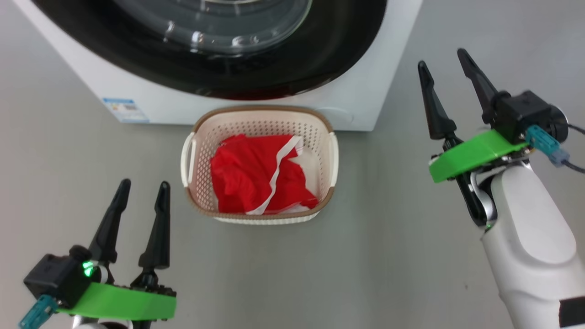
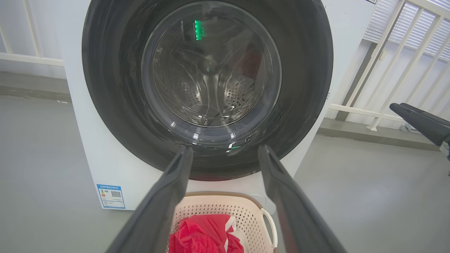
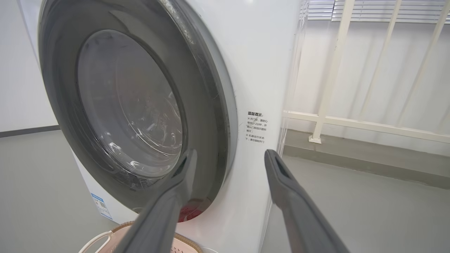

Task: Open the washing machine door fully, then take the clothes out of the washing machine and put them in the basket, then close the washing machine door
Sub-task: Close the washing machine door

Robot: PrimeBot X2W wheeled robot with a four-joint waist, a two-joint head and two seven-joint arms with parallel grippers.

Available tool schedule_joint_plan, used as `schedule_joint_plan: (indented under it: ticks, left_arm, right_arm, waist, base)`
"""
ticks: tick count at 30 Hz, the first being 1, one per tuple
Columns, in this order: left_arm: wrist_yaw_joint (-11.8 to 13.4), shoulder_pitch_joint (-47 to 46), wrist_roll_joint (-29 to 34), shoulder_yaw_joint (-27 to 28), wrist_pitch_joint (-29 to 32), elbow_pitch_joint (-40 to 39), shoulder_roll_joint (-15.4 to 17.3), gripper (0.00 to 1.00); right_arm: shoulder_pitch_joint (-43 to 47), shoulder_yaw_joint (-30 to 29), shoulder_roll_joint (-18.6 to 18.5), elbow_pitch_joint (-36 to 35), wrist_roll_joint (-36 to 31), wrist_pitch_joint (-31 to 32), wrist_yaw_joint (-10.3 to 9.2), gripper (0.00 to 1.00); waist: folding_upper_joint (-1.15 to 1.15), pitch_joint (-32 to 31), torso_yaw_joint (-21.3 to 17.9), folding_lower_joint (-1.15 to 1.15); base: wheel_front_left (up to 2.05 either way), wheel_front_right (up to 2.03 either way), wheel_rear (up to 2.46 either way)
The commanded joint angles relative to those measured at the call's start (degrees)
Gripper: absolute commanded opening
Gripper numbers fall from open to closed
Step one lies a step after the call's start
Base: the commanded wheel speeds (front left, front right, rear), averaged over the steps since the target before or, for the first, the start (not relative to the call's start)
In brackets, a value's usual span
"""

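Note:
The washing machine (image 1: 361, 87) stands at the top of the head view, and its door (image 1: 228, 73), black-rimmed with a clear glass bowl, lies flat against its front. In the left wrist view the steel drum shows through the door (image 2: 116, 91). The cream basket (image 1: 260, 111) sits on the floor right in front of the machine, holding the red clothes (image 1: 256, 173) with white trim. My left gripper (image 1: 144, 184) is open and empty, low and left of the basket. My right gripper (image 1: 441, 57) is open and empty too, to the right of the machine near the door's right edge (image 3: 211, 105).
Grey floor (image 1: 388, 228) lies all around the basket. A blue label (image 1: 125, 109) is stuck to the machine's lower left front. A white railing (image 3: 351, 121) and blinds stand behind and to the right of the machine.

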Motion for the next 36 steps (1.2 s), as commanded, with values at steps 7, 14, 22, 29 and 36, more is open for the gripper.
schedule_joint_plan:
  ticks: [7,14,22,29,36]
  left_arm:
    - [1.39,3.82,-0.76,2.9,0.29,-2.39,2.12,1.0]
    - [2.05,7.1,0.07,2.9,0.11,-3.04,2.69,1.0]
    - [2.91,10.76,0.92,2.76,-0.03,-4.63,3.2,1.0]
    - [3.49,14.24,1.44,2.98,0.16,-5.64,4.32,1.0]
    - [3.98,16.29,-0.06,3.7,0.04,-6.49,3.65,1.0]
  right_arm:
    - [8.94,-1.99,0.81,-7.18,-0.86,-0.36,-0.2,1.0]
    - [16.79,-3.82,0.81,-10.86,-0.17,-0.36,-0.2,1.0]
    - [27.51,-6.77,0.81,-15.82,-0.3,-0.36,-0.2,1.0]
    - [34.22,-7.06,0.81,-23.16,1.6,0.64,-0.2,1.0]
    - [39.49,-8.44,0.81,-30.12,1.72,3.52,-0.2,1.0]
  waist:
    - [0.0,-7.85,-5.75,0.0]
    - [0.0,-12.18,-6.56,0.0]
    - [0.0,-15.9,-6.06,0.0]
    - [0.0,-17.8,-6.77,0.0]
    - [0.0,-18.92,-7.13,0.0]
  base:
    - [0.0,0.0,0.0]
    - [0.0,0.0,0.0]
    - [0.0,0.0,0.0]
    - [0.0,0.0,0.0]
    - [0.0,0.0,0.0]
